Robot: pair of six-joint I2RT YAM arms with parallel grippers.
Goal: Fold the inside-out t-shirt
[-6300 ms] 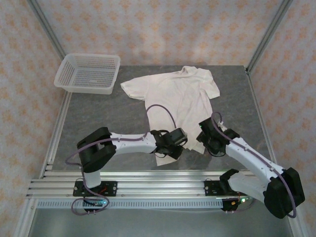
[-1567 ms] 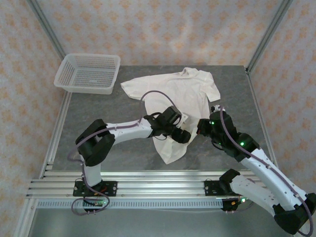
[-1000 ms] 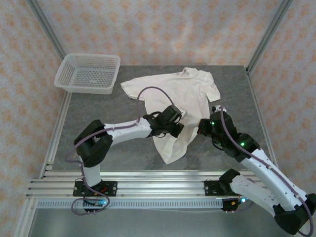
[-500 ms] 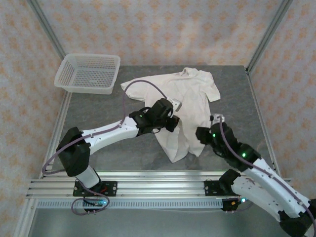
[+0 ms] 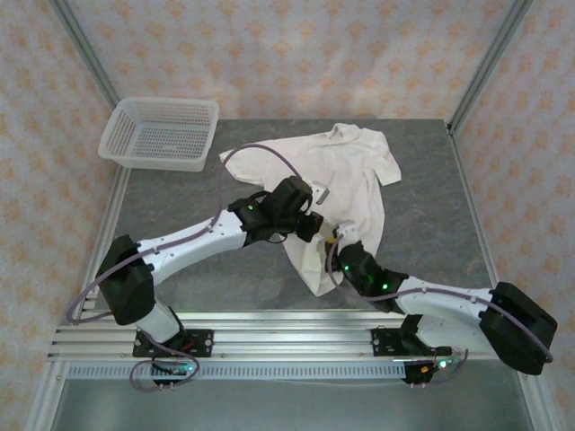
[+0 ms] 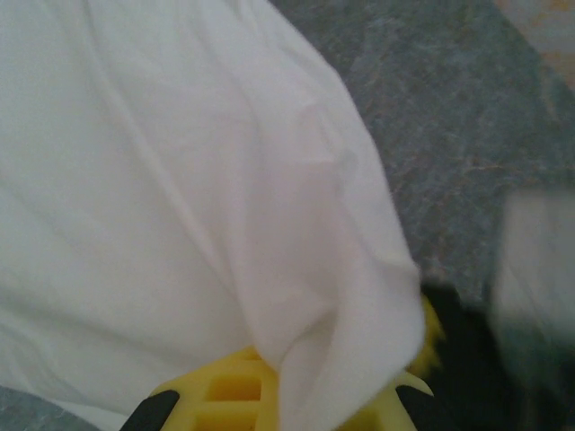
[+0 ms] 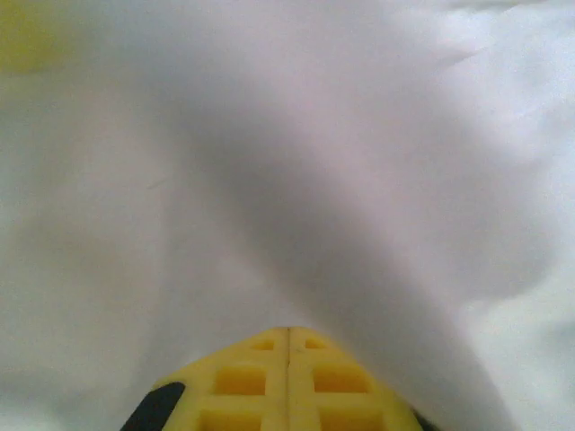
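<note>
The inside-out t-shirt (image 5: 346, 166) is cream-white and wrinkled, its collar at the far side and its lower part drawn into a narrow point toward the near edge. My left gripper (image 5: 312, 226) hovers over the shirt's middle, shut on a fold of the t-shirt (image 6: 180, 180), which runs down between its yellow fingers (image 6: 225, 395). My right gripper (image 5: 340, 257) lies low at the shirt's lower right edge. In the right wrist view its fingers (image 7: 260, 382) are pressed together, and the t-shirt (image 7: 269, 162) hangs from the left gripper.
A white mesh basket (image 5: 162, 133) stands at the far left corner of the grey table (image 5: 189, 193). Aluminium rails (image 5: 269, 337) run along the near edge, and frame posts rise at the far corners. Bare table lies left and right of the shirt.
My right arm has swung left, bringing its gripper from the shirt's right edge to its lower part. The left gripper has risen, moved toward the far side and closed shut.
</note>
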